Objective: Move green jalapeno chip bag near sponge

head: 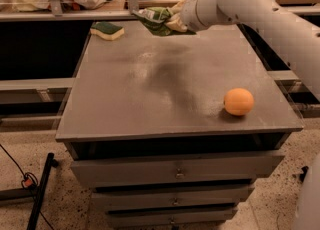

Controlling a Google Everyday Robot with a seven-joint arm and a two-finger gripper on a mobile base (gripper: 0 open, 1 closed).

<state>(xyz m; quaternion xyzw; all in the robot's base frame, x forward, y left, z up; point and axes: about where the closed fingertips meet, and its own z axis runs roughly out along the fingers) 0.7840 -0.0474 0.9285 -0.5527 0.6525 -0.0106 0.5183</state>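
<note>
Holding bag, end effector nr sponge, orange apart.

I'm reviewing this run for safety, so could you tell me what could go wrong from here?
The gripper holds the bag aloft near the far edge of the table; released there, it might fall behind. The sponge sits at the far left corner, so a low pass could push it off.
</note>
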